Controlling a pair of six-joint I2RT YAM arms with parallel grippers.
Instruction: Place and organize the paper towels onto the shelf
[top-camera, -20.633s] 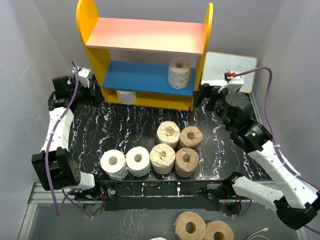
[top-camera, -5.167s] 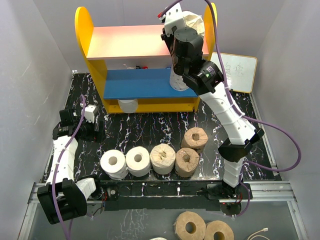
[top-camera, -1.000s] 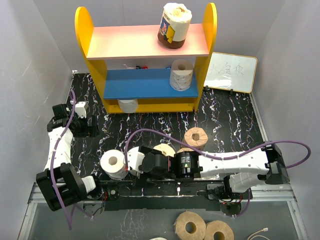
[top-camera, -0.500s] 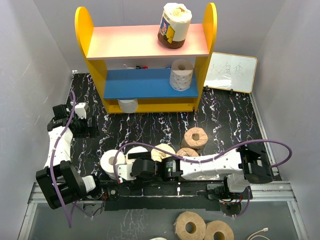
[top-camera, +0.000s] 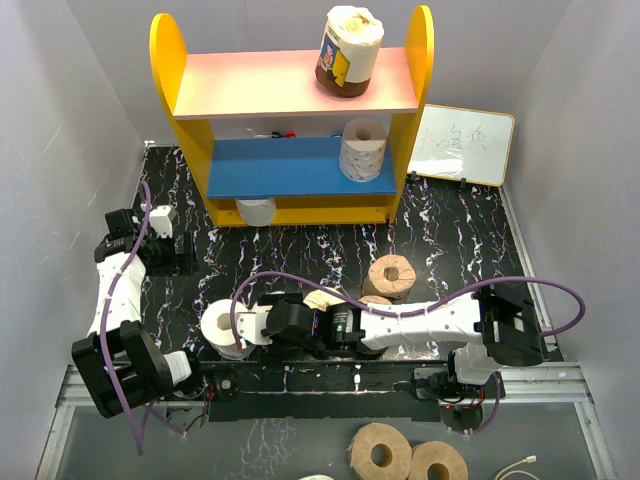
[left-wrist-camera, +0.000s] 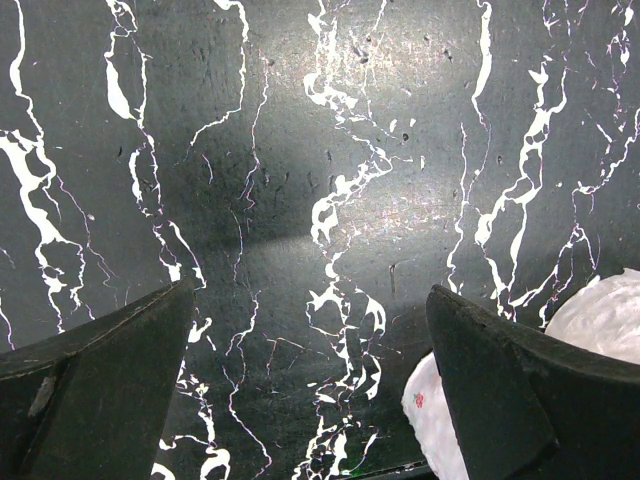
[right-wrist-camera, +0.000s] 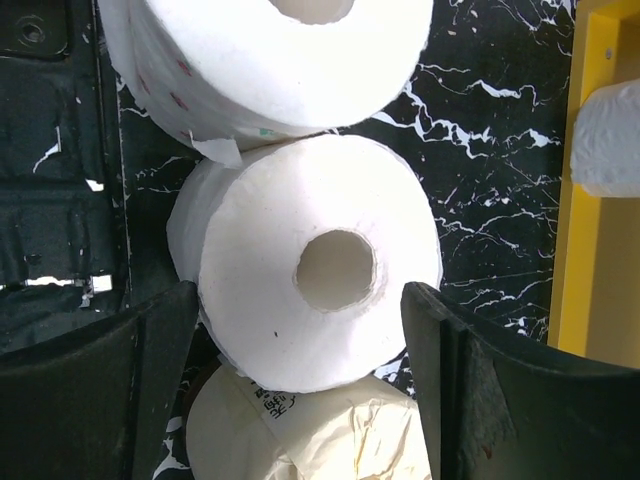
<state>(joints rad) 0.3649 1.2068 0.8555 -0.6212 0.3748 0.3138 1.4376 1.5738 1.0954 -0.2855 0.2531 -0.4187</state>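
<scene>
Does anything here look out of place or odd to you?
Yes. One white roll is tucked below the blue lower board of the shelf, half hidden, on the yellow bottom board. Two tan rolls lie off the table, past its near edge.

Top camera looks down from above; both wrist cameras closely face the shared tabletop (left-wrist-camera: 300, 200).
</scene>
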